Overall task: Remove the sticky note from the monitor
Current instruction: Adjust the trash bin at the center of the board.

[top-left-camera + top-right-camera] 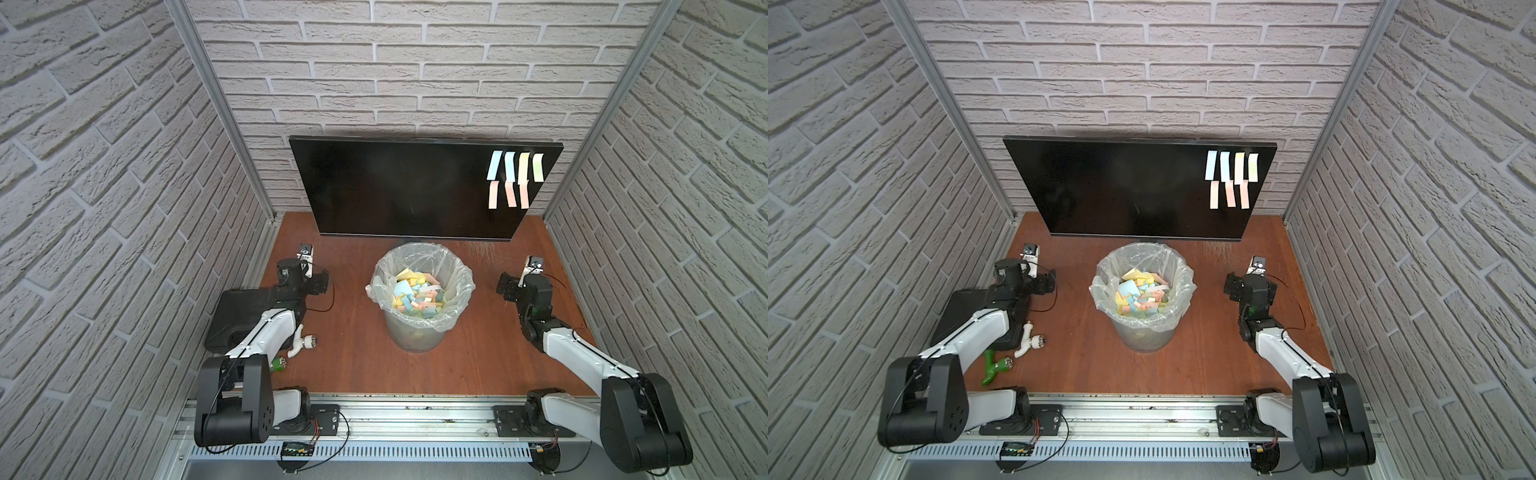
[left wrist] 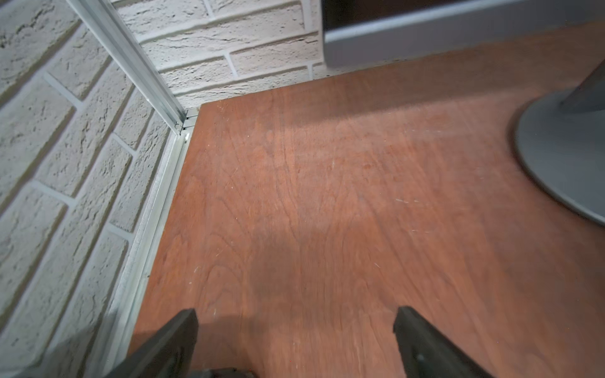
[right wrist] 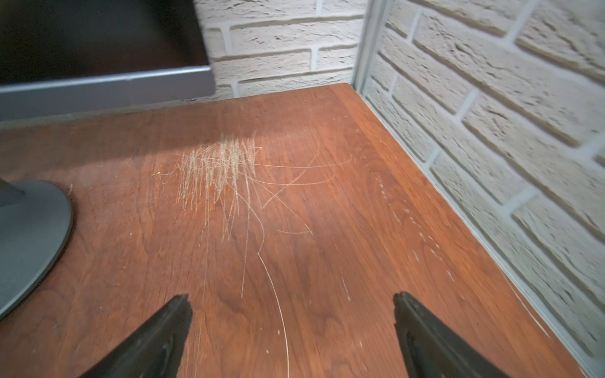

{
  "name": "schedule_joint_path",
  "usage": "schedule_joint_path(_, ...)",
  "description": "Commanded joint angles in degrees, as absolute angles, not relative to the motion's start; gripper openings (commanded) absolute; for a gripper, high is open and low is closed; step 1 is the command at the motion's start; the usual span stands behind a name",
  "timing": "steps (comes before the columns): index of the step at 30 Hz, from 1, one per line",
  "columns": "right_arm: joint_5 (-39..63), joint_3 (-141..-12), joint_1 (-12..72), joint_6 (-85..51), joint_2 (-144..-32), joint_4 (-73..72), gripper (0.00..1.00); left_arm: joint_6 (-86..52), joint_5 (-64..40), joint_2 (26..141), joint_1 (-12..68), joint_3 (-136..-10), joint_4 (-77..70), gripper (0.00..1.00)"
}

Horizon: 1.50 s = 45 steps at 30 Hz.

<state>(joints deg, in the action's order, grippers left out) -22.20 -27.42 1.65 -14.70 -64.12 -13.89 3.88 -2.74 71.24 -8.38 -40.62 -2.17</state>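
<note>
The left gripper (image 2: 296, 314) and right gripper (image 3: 292, 297) hang wide open and empty, low over the table (image 1: 353, 361). The notes (image 1: 510, 194) stick on the monitor (image 1: 395, 191) at its upper right corner, well apart from both and nearer the right gripper.

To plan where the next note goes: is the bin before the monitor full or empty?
Partly full. The lined bin holds a heap of coloured notes, and the heap lies below its rim.
</note>
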Motion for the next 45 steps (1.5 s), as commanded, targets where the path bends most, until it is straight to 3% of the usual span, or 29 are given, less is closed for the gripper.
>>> schedule_joint_path(1,-28.5,-31.9,0.9,-28.9,-57.7,2.8,0.99,9.3,-13.8,67.7,-10.4,-52.1,27.1,0.98)
schedule_joint_path(5,-22.3,-35.9,-0.9,-34.2,-51.1,14.6,0.99,12.5,-19.5,68.0,-10.5,-67.7,54.5,0.98)
schedule_joint_path(10,-16.3,-40.2,-0.9,-36.1,-43.7,25.8,0.99,12.3,-23.0,63.4,-5.3,-80.4,67.9,0.92)
schedule_joint_path(13,-14.5,-40.9,-0.9,-36.6,-40.2,30.0,0.97,10.0,-20.4,63.1,2.1,-85.3,68.3,0.89)
schedule_joint_path(19,-13.7,-40.4,-0.8,-34.8,-35.4,32.7,0.93,2.7,-24.5,69.6,6.6,-89.9,65.1,0.88)
schedule_joint_path(26,-13.3,-41.4,-0.8,-35.1,-34.4,34.5,0.92,-2.6,-14.5,79.3,18.4,-96.3,64.0,0.86)
schedule_joint_path(33,-11.5,-42.4,-0.8,-35.9,-35.7,34.3,0.89,-4.5,-11.2,83.6,21.1,-97.3,59.4,0.86)
schedule_joint_path(41,-12.2,-44.1,-0.9,-36.0,-34.9,34.9,0.86,-5.9,-9.6,85.6,23.6,-92.9,55.5,0.78)
schedule_joint_path(45,-12.1,-45.9,-0.8,-36.0,-34.7,35.2,0.85,-6.2,-9.6,87.4,24.2,-92.8,55.3,0.69)
